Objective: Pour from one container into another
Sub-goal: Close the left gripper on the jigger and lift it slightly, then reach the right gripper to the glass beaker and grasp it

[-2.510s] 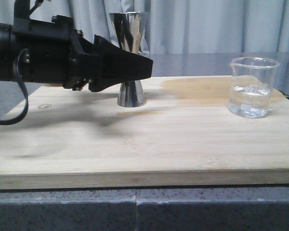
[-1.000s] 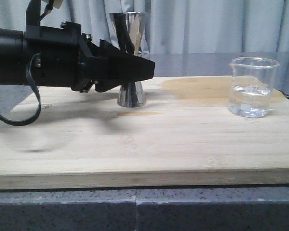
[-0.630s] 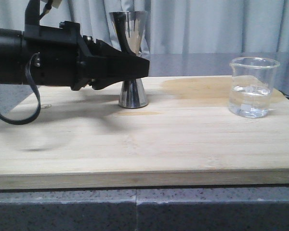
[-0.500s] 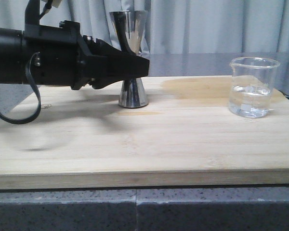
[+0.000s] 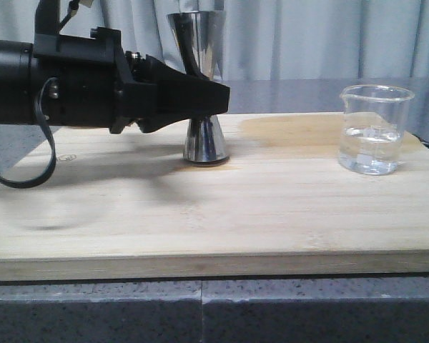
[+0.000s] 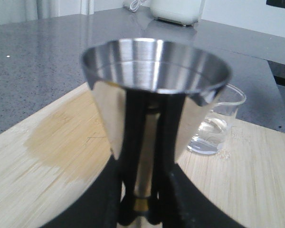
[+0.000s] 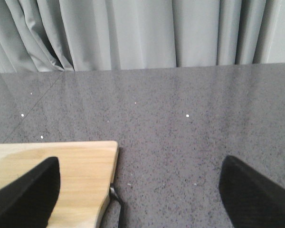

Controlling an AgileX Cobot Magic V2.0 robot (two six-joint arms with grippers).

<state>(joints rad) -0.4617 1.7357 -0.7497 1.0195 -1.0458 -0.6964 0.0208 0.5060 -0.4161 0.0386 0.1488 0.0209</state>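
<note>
The steel hourglass jigger stands on the left half of the wooden board. My left gripper reaches in from the left and is shut on its narrow waist. In the left wrist view the jigger fills the middle, and my left gripper pinches the gold band between black fingers. The clear glass beaker sits far right on the board, partly filled with clear liquid, and also shows behind the jigger as the beaker. My right gripper is open over grey countertop, holding nothing.
A darker damp patch marks the board between jigger and beaker. Grey speckled countertop surrounds the board, with curtains behind. A white appliance stands at the far counter edge. A thin dark cable lies by the board's corner.
My left gripper closed on the jigger's waist. It has since shifted the jigger a little to the right and toward the front. The beaker has not moved.
</note>
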